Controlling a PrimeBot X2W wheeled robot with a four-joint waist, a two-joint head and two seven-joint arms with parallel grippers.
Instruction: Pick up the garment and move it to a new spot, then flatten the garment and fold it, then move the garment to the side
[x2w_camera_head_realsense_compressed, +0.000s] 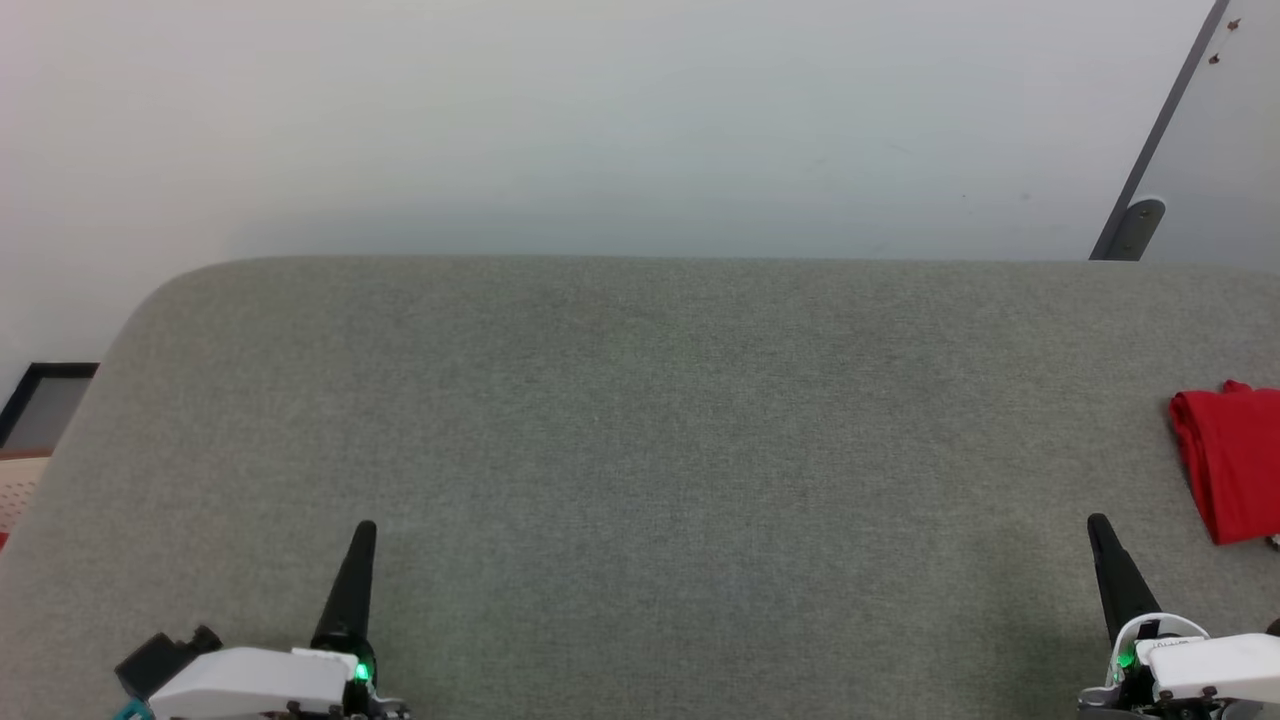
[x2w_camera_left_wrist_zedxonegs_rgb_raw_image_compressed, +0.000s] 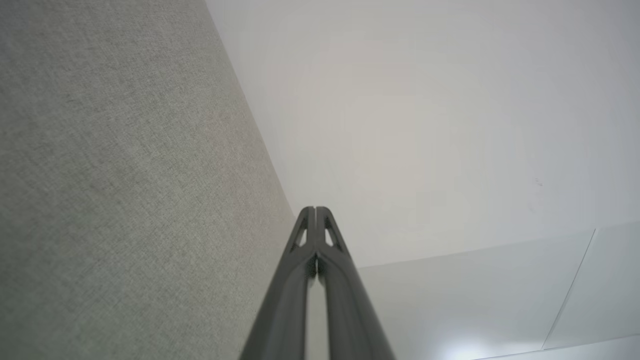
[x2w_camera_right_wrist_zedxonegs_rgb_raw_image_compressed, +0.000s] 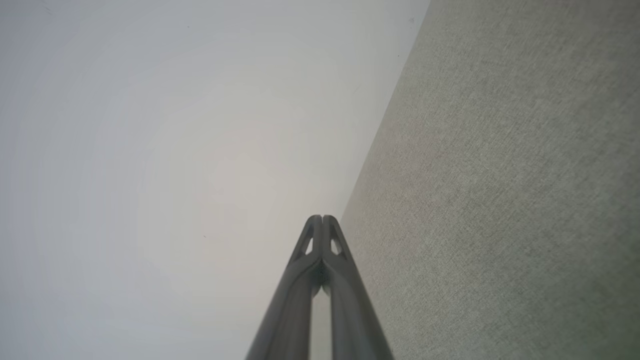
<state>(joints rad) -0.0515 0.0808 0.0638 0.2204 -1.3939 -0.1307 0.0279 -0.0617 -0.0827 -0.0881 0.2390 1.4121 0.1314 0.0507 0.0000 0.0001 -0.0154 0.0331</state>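
Observation:
The garment (x2w_camera_head_realsense_compressed: 1232, 462) lies folded into a small red bundle at the far right of the grey fabric surface (x2w_camera_head_realsense_compressed: 640, 430), partly cut off by the head view's right edge; its number and lettering are hidden. My left gripper (x2w_camera_head_realsense_compressed: 362, 530) rests at the lower left, shut and empty, far from the garment. My right gripper (x2w_camera_head_realsense_compressed: 1098, 523) sits at the lower right, shut and empty, a short way left of and nearer than the bundle. In the left wrist view the left gripper (x2w_camera_left_wrist_zedxonegs_rgb_raw_image_compressed: 315, 209) has its fingertips pressed together. In the right wrist view the right gripper (x2w_camera_right_wrist_zedxonegs_rgb_raw_image_compressed: 322, 217) is likewise shut.
A pale wall (x2w_camera_head_realsense_compressed: 600, 120) rises behind the surface's far edge. A grey slanted panel with a bracket (x2w_camera_head_realsense_compressed: 1140, 225) stands at the back right. A dark-framed object (x2w_camera_head_realsense_compressed: 45, 400) sits off the surface's left side.

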